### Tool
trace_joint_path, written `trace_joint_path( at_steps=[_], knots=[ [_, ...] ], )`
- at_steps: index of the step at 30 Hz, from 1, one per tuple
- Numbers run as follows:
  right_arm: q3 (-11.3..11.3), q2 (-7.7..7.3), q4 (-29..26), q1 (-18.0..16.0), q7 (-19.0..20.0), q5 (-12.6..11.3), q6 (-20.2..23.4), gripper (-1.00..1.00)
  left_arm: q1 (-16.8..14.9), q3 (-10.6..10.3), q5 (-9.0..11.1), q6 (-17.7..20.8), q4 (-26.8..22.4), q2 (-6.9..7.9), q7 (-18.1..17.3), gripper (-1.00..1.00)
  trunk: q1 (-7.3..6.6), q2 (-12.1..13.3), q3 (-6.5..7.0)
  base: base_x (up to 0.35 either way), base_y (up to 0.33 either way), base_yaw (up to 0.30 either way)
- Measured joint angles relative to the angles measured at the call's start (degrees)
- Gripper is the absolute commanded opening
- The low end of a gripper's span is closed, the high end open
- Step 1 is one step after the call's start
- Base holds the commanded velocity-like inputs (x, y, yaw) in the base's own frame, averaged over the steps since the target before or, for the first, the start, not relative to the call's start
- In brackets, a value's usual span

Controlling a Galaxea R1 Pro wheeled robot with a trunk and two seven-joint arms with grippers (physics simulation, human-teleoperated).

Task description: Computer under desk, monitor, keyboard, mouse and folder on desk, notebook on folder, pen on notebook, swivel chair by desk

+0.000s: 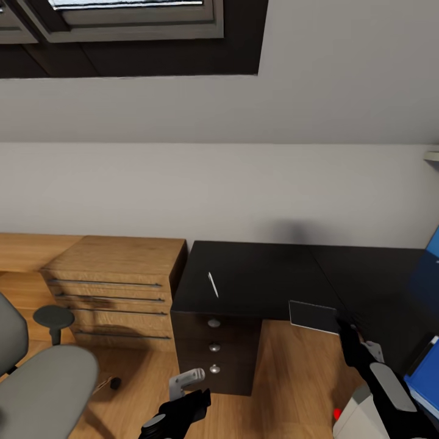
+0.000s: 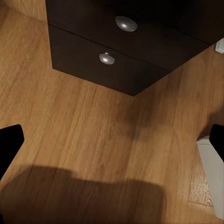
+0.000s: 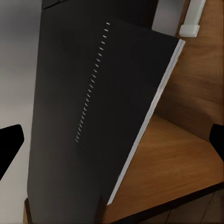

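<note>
The black-topped desk [image 1: 262,274] stands ahead, its drawer unit [image 1: 214,347] showing round silver knobs [image 2: 107,58]. A thin white pen [image 1: 213,285] lies on the desk top. A black notebook [image 1: 313,316] with a white page edge lies at the desk's inner edge and overhangs it. My right gripper [image 1: 346,329] hovers open just beside the notebook [image 3: 93,107], one finger out to either side, touching nothing. My left gripper [image 1: 190,390] is open and empty low over the floor, facing the drawers. The grey swivel chair [image 1: 36,378] sits at lower left. The small black chair caster rests on the floor.
A light-wood chest [image 1: 116,286] with long bar handles stands against the desk's left side. Blue flat shapes [image 1: 427,378] show at the right edge; I cannot tell what they are. A small red object [image 1: 336,414] lies on the wood floor [image 2: 93,140].
</note>
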Motion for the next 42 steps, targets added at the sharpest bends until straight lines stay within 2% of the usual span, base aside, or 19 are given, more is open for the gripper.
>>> trace_joint_path(
  at_steps=[8, 30, 42],
  knots=[
    [-0.06, 0.0, 1.77, 0.0, 0.1, 0.0, 0.0, 1.0, 0.0, -0.07, 0.0, 0.0, 0.21, -0.11, 0.0, 1.0, 1.76, -3.21, -1.44, 0.0, 0.0, 0.0],
    [0.02, -0.17, 2.05, 0.0, -0.05, 0.16, 0.0, 1.0, 0.0, -0.1, 0.06, 0.0, 0.33, -0.16, 0.0, 1.0, 6.59, -12.04, -5.39, 0.0, 0.0, 0.0],
    [0.02, -0.17, 2.01, 0.0, -0.07, 0.25, 0.0, 1.0, 0.0, -0.24, -0.17, -0.21, 2.28, 0.0, -0.29, 1.0, 6.58, -12.06, -5.4, 0.05, 0.0, 0.0]
  ],
)
